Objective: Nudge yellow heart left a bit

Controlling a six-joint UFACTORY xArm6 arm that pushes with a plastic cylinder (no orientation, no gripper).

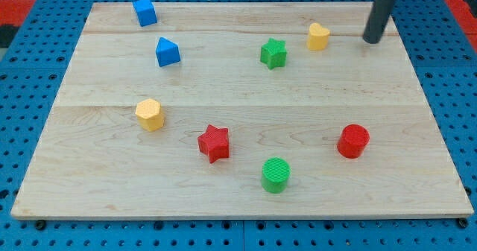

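Note:
The yellow heart [318, 36] sits near the view's top right on the wooden board [238, 199]. My tip [372, 39] is down on the board to the right of the heart, a short gap away and not touching it. A green star [273, 53] lies just left of and slightly below the heart.
A blue cube [145, 12] and a blue triangular block [167, 52] are at the top left. A yellow hexagon [150, 115] is at mid left. A red star [214, 143], a green cylinder [276, 174] and a red cylinder [353, 141] lie in the lower half.

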